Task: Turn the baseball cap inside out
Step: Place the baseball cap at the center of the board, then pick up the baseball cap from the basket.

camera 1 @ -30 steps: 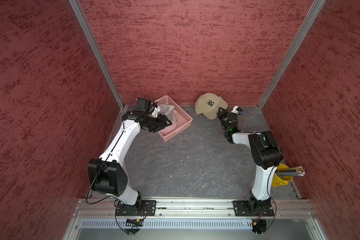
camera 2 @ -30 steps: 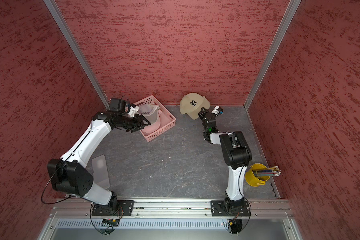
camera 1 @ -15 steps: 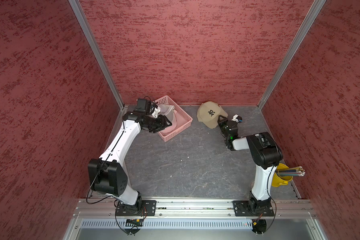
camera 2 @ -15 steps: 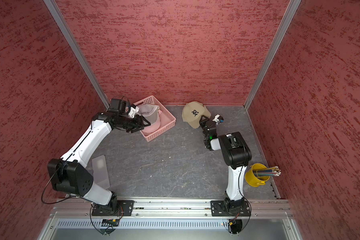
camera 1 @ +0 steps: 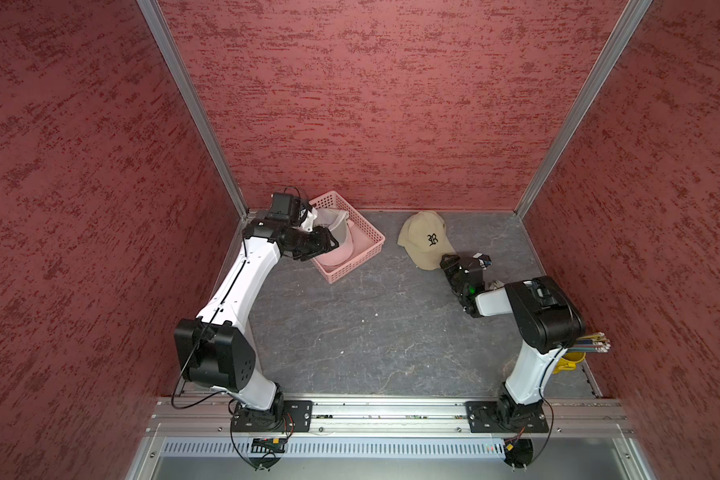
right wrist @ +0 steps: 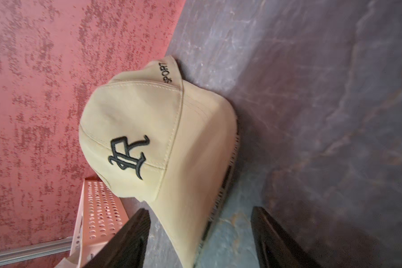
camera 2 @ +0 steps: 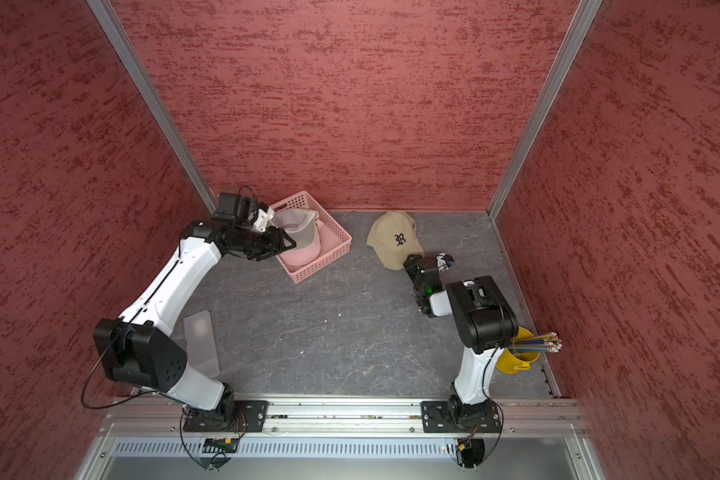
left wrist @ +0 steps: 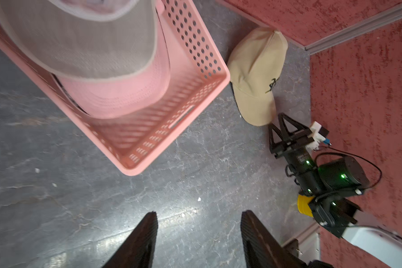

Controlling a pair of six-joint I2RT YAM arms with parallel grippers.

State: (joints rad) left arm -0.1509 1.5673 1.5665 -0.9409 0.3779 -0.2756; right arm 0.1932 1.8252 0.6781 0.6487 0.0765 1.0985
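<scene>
The beige baseball cap (camera 1: 422, 241) (camera 2: 391, 239) with a black letter on its front lies crown up on the grey table near the back wall, also seen from the left wrist (left wrist: 258, 76). My right gripper (camera 1: 448, 264) (camera 2: 411, 262) is open just in front of it. In the right wrist view the cap (right wrist: 149, 130) fills the middle and its brim reaches between the spread jaws of the right gripper (right wrist: 200, 208), with a gap on each side. My left gripper (camera 1: 329, 245) (left wrist: 199, 212) is open and empty over the table beside the pink basket (camera 1: 350, 266).
The pink basket (camera 2: 321, 262) (left wrist: 195, 104) at the back left holds a grey and pink cap (camera 1: 337, 245) (left wrist: 91, 46). A yellow cup of pencils (camera 2: 518, 359) stands behind the right arm. A clear sheet (camera 2: 200, 345) lies at the left. Red walls enclose three sides.
The right gripper has gone from shut to open and let go of the beige cap. The cap came down from the back wall onto the table, nearer the front. The left arm has barely moved.
</scene>
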